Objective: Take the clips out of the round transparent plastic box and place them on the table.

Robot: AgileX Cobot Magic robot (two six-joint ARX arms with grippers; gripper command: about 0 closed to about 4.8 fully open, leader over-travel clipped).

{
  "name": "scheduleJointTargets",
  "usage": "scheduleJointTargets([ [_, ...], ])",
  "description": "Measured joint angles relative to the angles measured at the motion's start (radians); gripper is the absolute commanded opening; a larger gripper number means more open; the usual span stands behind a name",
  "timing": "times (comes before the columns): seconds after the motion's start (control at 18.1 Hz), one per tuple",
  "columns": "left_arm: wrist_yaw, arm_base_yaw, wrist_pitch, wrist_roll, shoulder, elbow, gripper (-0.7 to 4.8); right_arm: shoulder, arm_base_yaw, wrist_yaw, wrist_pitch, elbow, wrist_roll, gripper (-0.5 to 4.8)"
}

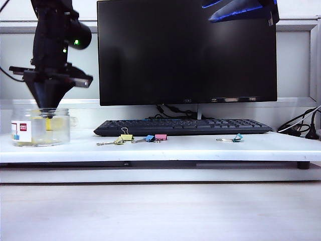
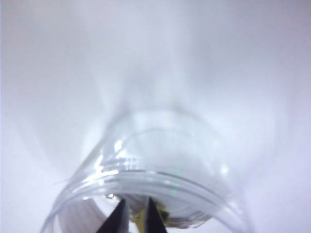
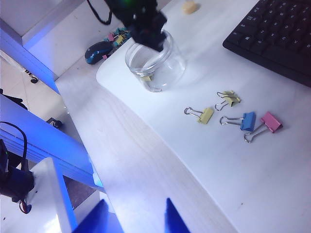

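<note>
My left claw reaches straight down into the round transparent plastic box, which stands near the worktop's left end. Its fingers are drawn narrow on a pale-yellow clip inside the box. Two more yellow clips lie on the worktop just in front of the keyboard, beside a blue clip and a pink clip. A teal clip lies further right. My right claw hangs high, well clear, jaws partly open.
</note>
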Motion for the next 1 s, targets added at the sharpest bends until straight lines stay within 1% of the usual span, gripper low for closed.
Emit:
scheduleJointTargets([
  [0.11, 0.04, 0.0, -0.002, -0.019, -0.001, -0.004, 0.77, 0.0, 0.0, 0.0, 0.0, 0.0, 0.0, 1.52],
  [0.28, 0.047, -0.001, -0.003, -0.033, -0.001, -0.01, 0.9, 0.0, 0.0, 0.0, 0.0, 0.0, 0.0, 1.52],
  [0.39, 0.049, 0.0, -0.003, -0.045, -0.001, -0.01, 0.9, 0.0, 0.0, 0.0, 0.0, 0.0, 0.0, 1.52],
  [0.61, 0.085, 0.0, -0.003, -0.122, -0.007, -0.038, 0.92, 0.0, 0.0, 0.0, 0.0, 0.0, 0.0, 1.48],
  [0.72, 0.095, 0.0, -0.005, -0.147, -0.015, -0.076, 0.93, 0.0, 0.0, 0.0, -0.001, 0.0, 0.0, 1.48],
  [0.83, 0.095, 0.0, -0.006, -0.149, -0.035, -0.092, 0.93, 0.0, 0.0, 0.0, -0.001, 0.0, 0.0, 1.48],
  [0.89, 0.09, 0.002, -0.006, -0.148, -0.047, -0.093, 0.93, 0.0, 0.0, -0.011, -0.002, 0.0, 0.0, 1.48],
  [1.0, 0.074, 0.008, -0.006, -0.143, -0.082, -0.093, 0.93, 0.0, 0.0, -0.099, 0.0, 0.0, 0.0, 1.48],
])
